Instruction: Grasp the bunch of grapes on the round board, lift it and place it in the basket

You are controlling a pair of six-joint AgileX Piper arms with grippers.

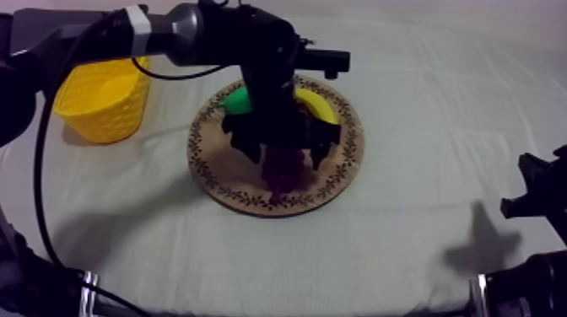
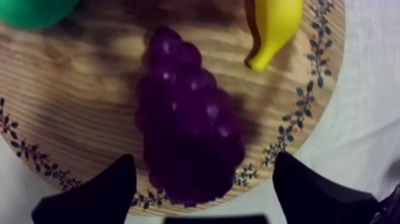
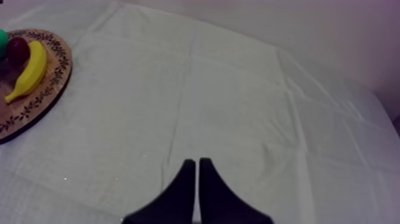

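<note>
The purple bunch of grapes (image 2: 187, 125) lies on the round wooden board (image 2: 71, 89), toward its near rim. My left gripper (image 2: 203, 159) hangs open just above it, one black finger (image 2: 95, 196) on each side of the bunch and neither touching it. In the top view the left gripper (image 1: 285, 156) is over the grapes (image 1: 283, 175) at the middle of the board (image 1: 219, 181). The yellow basket (image 1: 101, 97) stands at the table's left. My right gripper (image 3: 196, 173) is shut on nothing, low at the right side (image 1: 527, 190).
A yellow banana (image 2: 274, 27) and a green pear (image 2: 33, 9) lie on the board beyond the grapes. From the right wrist, a small red fruit (image 3: 18, 50) sits beside the banana (image 3: 27, 71). Open cloth stretches between board and right arm.
</note>
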